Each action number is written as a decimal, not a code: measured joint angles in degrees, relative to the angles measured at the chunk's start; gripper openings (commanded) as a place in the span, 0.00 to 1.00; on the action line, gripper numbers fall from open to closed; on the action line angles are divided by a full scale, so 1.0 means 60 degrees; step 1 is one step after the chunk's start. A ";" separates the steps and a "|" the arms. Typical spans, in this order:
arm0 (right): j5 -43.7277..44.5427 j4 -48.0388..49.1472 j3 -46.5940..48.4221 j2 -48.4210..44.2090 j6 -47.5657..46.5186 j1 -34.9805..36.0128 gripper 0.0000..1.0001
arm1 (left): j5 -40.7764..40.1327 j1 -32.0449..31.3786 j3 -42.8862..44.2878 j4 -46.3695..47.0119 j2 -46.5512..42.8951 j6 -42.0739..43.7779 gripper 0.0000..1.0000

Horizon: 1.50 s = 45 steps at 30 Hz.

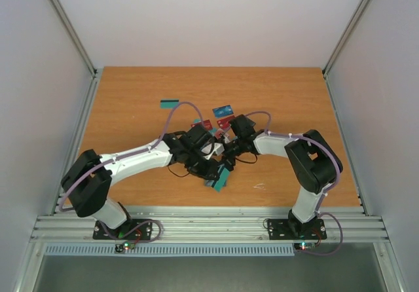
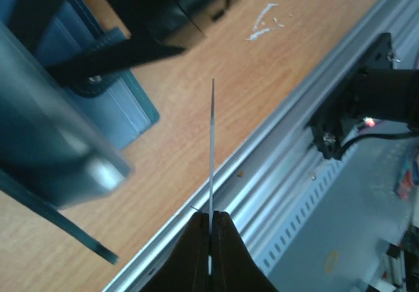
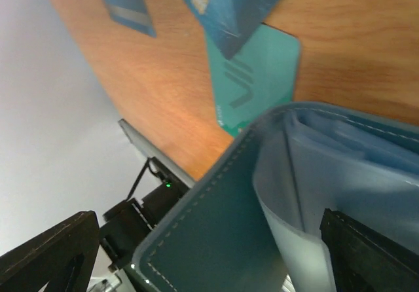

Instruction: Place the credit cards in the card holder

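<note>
My left gripper point(image 1: 211, 166) is shut on a thin card, seen edge-on in the left wrist view point(image 2: 212, 148), held upright just right of the card holder point(image 2: 111, 112). The teal-blue card holder point(image 1: 220, 179) lies open near the table's front middle. In the right wrist view its stitched teal flap point(image 3: 216, 239) and grey-blue pockets point(image 3: 340, 174) stand between my right gripper's point(image 3: 206, 223) wide-open fingers point(image 3: 52, 256). Loose credit cards lie behind: a teal one point(image 3: 262, 76), a blue one point(image 3: 229, 10), red ones point(image 1: 206, 125) and a teal one far left point(image 1: 169, 103).
The table's front edge and aluminium rail point(image 2: 275, 174) run close below the left gripper. The right arm's base point(image 2: 366, 109) stands on the rail. The two grippers point(image 1: 226, 153) are nearly touching over the holder. Enclosure walls stand on both sides.
</note>
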 measured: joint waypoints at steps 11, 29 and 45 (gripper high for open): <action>0.0710 -0.4426 0.1876 -0.0251 -0.1508 0.0022 0.94 | -0.1279 -0.0506 0.0379 -0.0404 -0.0455 0.0306 0.00; 0.0769 -0.5745 0.3085 -0.0331 -0.1825 0.0084 0.94 | -0.1592 -0.1107 -0.1687 0.0109 -0.2477 0.0058 0.00; 0.3716 -0.7825 -0.0120 -0.4073 -0.3268 -0.1574 0.88 | -0.3475 -0.1424 0.2929 -0.2364 0.0827 -0.1100 0.00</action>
